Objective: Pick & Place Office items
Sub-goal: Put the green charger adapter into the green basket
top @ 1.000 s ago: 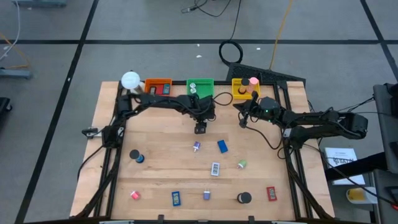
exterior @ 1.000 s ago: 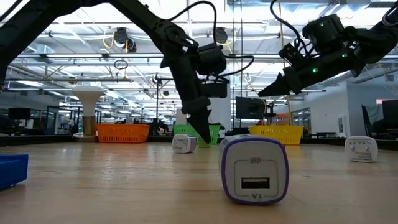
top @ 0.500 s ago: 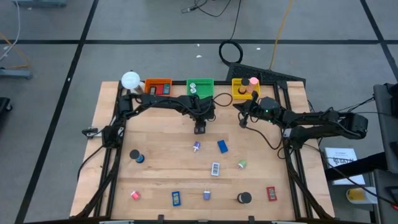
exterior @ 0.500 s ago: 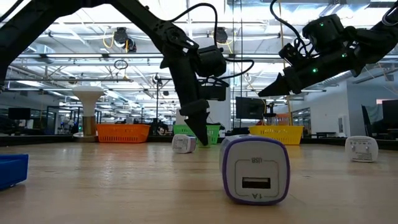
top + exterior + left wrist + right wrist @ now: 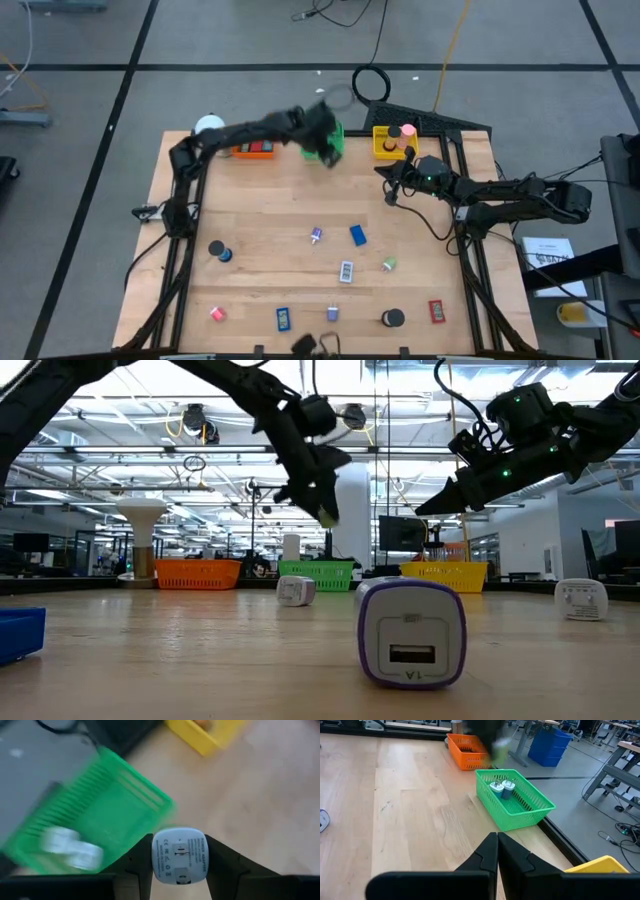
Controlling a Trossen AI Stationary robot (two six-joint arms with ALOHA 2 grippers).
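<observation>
The wooden table top (image 5: 270, 215) stands on a grey floor with dark lines, and behind it the low view shows a big hall with ceiling lamps. At the far edge of the table three plastic baskets stand in a row: an orange basket (image 5: 256, 149), a green basket (image 5: 515, 799) and a yellow basket (image 5: 387, 143). A white ball-shaped lamp (image 5: 209, 127) is beside the orange one.

My left gripper (image 5: 178, 866) is high above the table, just at the green basket, and in the high view it looks blurred. Its two dark fingers (image 5: 141, 865) press from both sides a small white plug adapter with rounded corners (image 5: 179, 855), so this one is held in the air. In the green basket two similar white adapters (image 5: 501, 788) already lie.

My right gripper (image 5: 497, 851) hangs over the table near the yellow basket, with its fingers pressed together and nothing between them.

The other office pieces lie on the near half of the table, well apart from each other: a blue flat rectangle (image 5: 358, 235), a small purple-and-white charger (image 5: 316, 235), a tiny green bit (image 5: 389, 264), a red flat rectangle (image 5: 436, 311), a black round roll (image 5: 392, 318) and a pink piece (image 5: 216, 313). In the low view a purple-edged charger with one port (image 5: 410, 633) stands closest to the camera.
</observation>
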